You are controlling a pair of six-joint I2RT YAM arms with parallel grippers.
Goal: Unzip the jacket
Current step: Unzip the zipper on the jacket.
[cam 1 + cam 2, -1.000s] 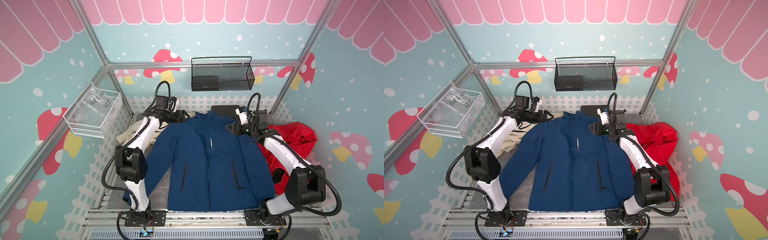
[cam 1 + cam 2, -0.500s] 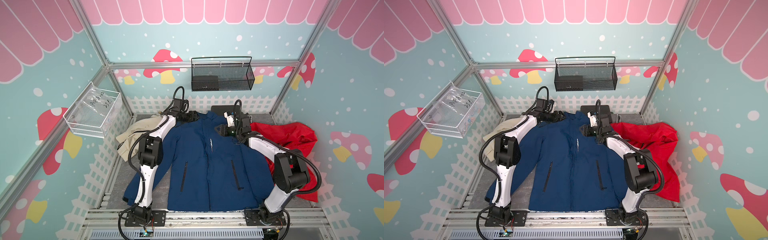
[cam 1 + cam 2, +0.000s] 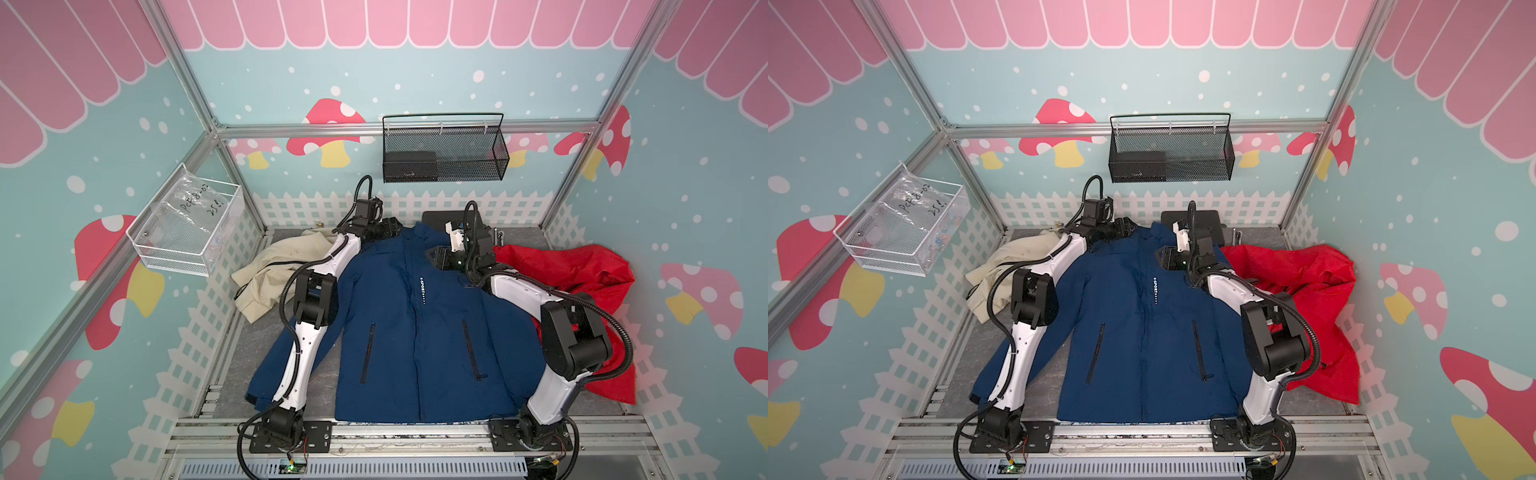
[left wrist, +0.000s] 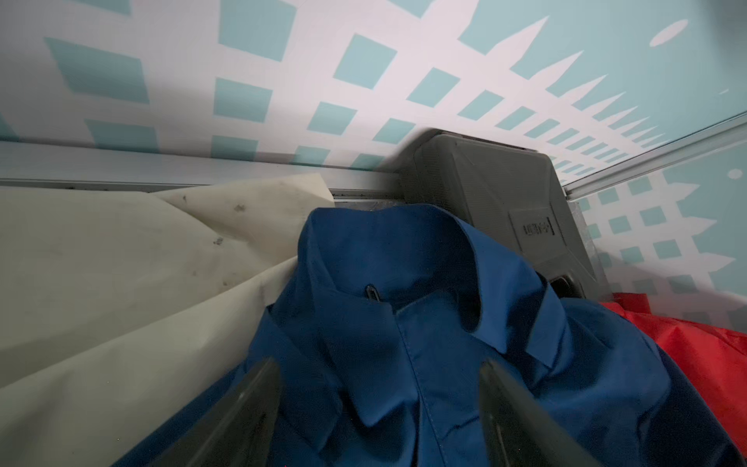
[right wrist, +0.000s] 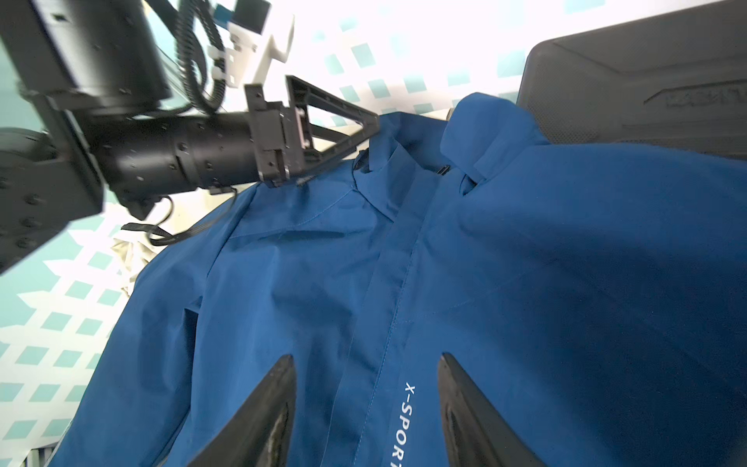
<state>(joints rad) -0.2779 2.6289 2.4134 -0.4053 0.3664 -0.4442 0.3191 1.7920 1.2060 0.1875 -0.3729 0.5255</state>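
Seemingly ungripped, jacket (image 3: 415,332) collar (image 4: 388,250) lies at left gripper's (image 4: 378,366) spread jaws, placket (image 5: 388,291) between right gripper's (image 5: 366,358) spread jaws.

The zipper teeth of the jacket (image 3: 415,324) lie under its front flap. At the collar I see only a dark tab (image 4: 372,292), too small for me to tell whether it is the pull. In both top views my right arm (image 3: 519,291) covers the sleeve on that side. The left gripper (image 4: 380,366) is blurred and cut off by its wrist view's edge, as is the right gripper (image 5: 366,360). The chest lettering (image 5: 404,424) runs off the edge. The black case (image 4: 505,210) sits partly behind the collar, and I cannot read its label.
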